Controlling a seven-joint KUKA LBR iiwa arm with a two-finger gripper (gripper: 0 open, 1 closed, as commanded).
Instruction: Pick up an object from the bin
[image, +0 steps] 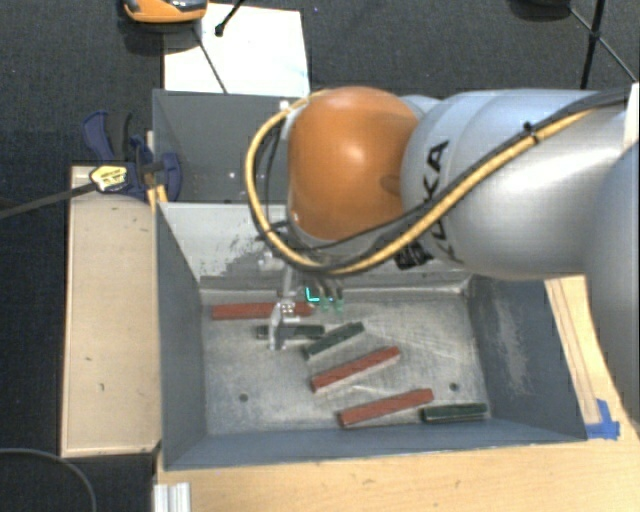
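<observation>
My gripper (282, 326) hangs under the orange cover, low over the back left part of the bin floor. Just left of it, near the back wall, lies a red-brown bar (240, 311), and its right end runs in beneath the gripper. A short dark green bar (303, 329) lies right at the gripper, touching or nearly touching it. Another dark green bar (336, 339) lies slanted just to the right of that one.
Toward the front lie a slanted red-brown bar (355, 368), a second red-brown bar (385, 407) and a dark green bar (454, 411) near the front wall. The arm and its cover hide the back right of the bin.
</observation>
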